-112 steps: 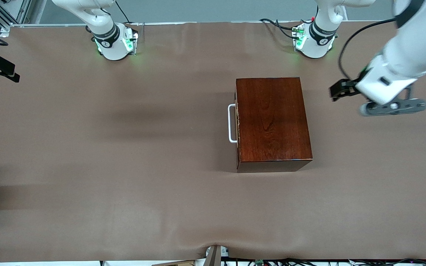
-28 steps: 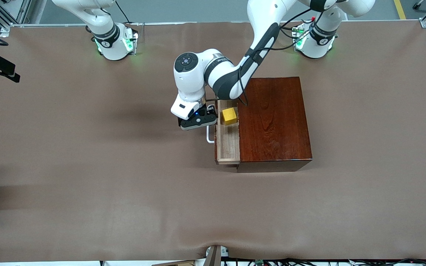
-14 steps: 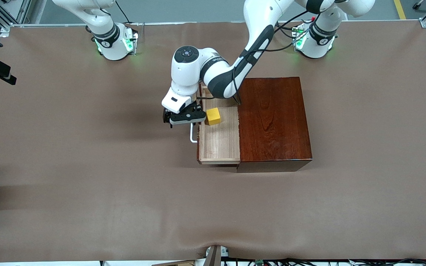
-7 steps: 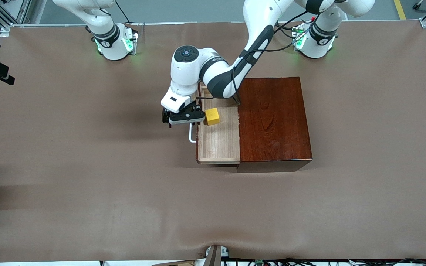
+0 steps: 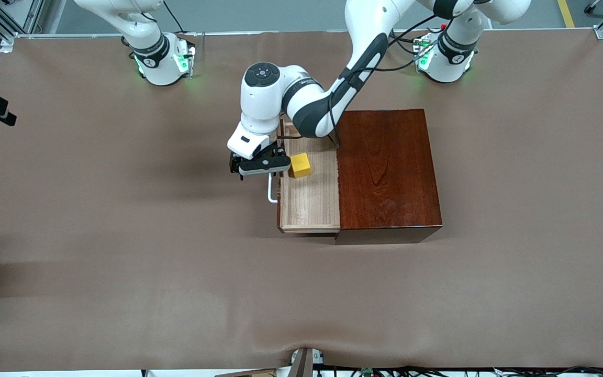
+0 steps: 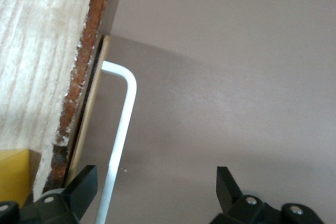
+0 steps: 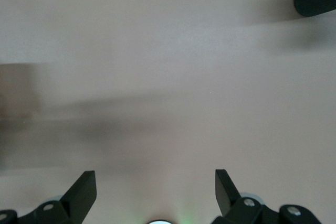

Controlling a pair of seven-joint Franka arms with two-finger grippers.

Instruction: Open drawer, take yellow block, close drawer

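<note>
Left end effector (image 5: 259, 166) spread open over handle (image 5: 271, 189) — right end effector (image 7: 152, 195) open, waiting.

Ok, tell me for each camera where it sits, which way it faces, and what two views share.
Front view: high across the table, facing both bases; shows the open drawer, block, left gripper over the handle.
Left wrist view: on the left wrist, looking down at the handle; open fingers show.
Right wrist view: on the right wrist, looking down at bare table; right gripper open, waiting.
Shared: front and left wrist views both show handle, drawer, block.
</note>
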